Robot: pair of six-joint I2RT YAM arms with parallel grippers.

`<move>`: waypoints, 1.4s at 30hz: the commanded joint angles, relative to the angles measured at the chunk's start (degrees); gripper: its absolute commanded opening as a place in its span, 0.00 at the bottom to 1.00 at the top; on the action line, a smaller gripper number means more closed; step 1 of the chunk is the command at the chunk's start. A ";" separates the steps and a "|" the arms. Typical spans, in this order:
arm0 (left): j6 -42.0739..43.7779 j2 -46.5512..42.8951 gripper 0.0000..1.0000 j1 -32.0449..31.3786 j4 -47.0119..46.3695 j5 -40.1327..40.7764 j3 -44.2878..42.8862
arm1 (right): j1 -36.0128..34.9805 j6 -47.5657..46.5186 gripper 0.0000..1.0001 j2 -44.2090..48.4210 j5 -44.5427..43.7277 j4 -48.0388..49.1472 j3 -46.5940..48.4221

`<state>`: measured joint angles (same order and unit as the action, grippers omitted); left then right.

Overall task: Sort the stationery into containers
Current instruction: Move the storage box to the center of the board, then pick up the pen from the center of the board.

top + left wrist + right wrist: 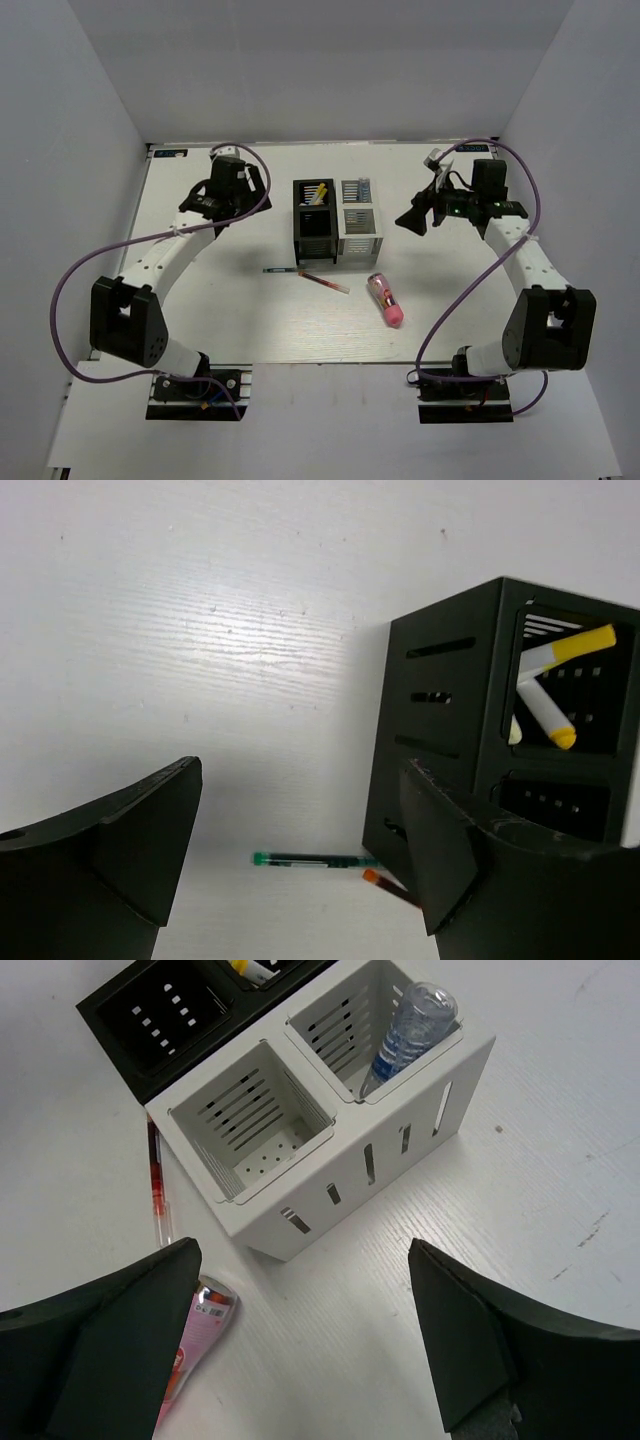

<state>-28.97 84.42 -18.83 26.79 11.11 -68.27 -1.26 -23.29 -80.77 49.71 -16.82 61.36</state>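
Pink tube (195, 1335) near right end effector (303, 1247), black bin (440, 740) beside left end effector (300, 770), both spread open, empty

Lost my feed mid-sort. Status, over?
Left claw, right claw open, empty. Yellow-tipped sticks in far black bin, clear tube in far white bin. Dark pen, red pen, pink tube on table. Nothing covers them.

The table (200, 630) is matt white with faint grain. The black bins (440, 710) and white bins (425, 1120) look matt. The clear tube (405, 1030) looks like glossy plastic.
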 commanded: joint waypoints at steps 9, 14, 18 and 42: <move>9.45 -14.36 0.18 0.02 -5.24 -13.46 10.34 | -1.90 -26.75 0.73 7.10 13.56 -18.73 5.87; 15.08 -27.01 0.24 0.02 -7.45 -16.04 17.90 | -13.06 -32.43 0.00 10.89 10.94 -21.25 3.61; 15.70 -33.70 0.82 0.02 -6.67 -13.06 20.81 | -25.59 -30.68 0.20 13.89 5.32 -12.64 -6.32; 16.75 -35.64 0.89 0.02 -1.21 -11.91 22.57 | -49.28 -3.35 0.53 -20.73 -40.41 9.88 2.26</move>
<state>-12.86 49.08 -18.87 25.47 -0.03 -45.63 -49.74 -29.21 -99.39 11.57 -7.60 61.43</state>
